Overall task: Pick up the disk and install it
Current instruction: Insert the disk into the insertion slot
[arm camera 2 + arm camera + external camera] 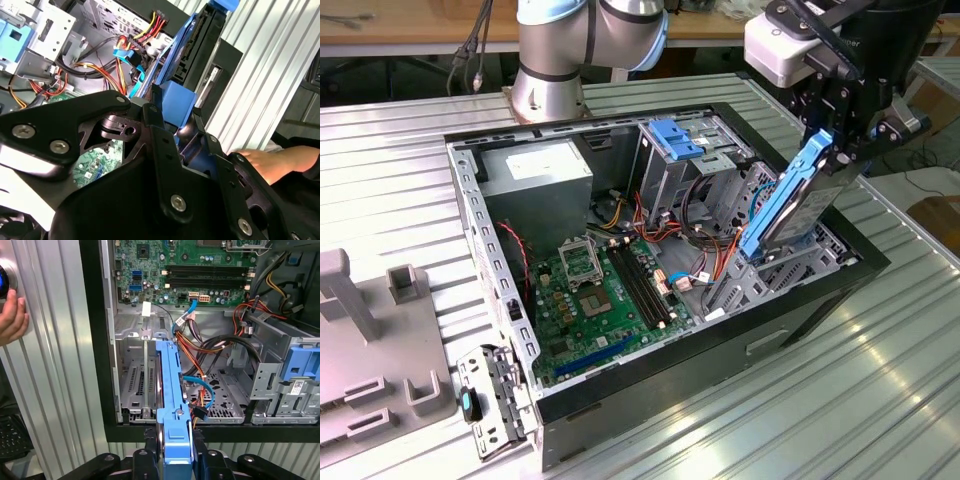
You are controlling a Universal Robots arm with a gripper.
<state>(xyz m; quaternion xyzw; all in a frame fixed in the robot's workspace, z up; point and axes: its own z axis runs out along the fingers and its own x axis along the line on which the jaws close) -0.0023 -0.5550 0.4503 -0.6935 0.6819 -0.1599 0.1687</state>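
The claw (830,140) is pinched on the upper end of the disk (788,205). In the second wrist view its black fingers (160,150) press against either side of the blue carrier block at that end. In the first wrist view the claw (172,447) grips the same end, and the disk (170,385) is seen edge-on as a narrow blue rail running away from the camera.

In the exterior view the disk is steeply tilted. Its gripped end is high, above the edge of the computer case (800,310) on the exterior view's right. Its lower end dips inside the case, at the grey metal drive bay (775,265) in that corner. Whether the lower end touches the bay metal cannot be told. The dark body faces the exterior view's right and the bright blue rail runs along the other edge.

Just beside the disk's lower end, bundles of red, orange, yellow and blue cables (695,265) cross the case floor. Beyond them the green motherboard (600,290) lies flat in the middle of the case. A blue bracket (672,138) sits on top of the grey cage (665,180) at the far side. The power supply (535,175) fills the far corner on the exterior view's left.

The case lies open on its side on a ribbed metal table (820,410), with the arm's base (550,70) mounted just behind it. In the first wrist view a person's hand (12,320) rests on the table, apart from the case.
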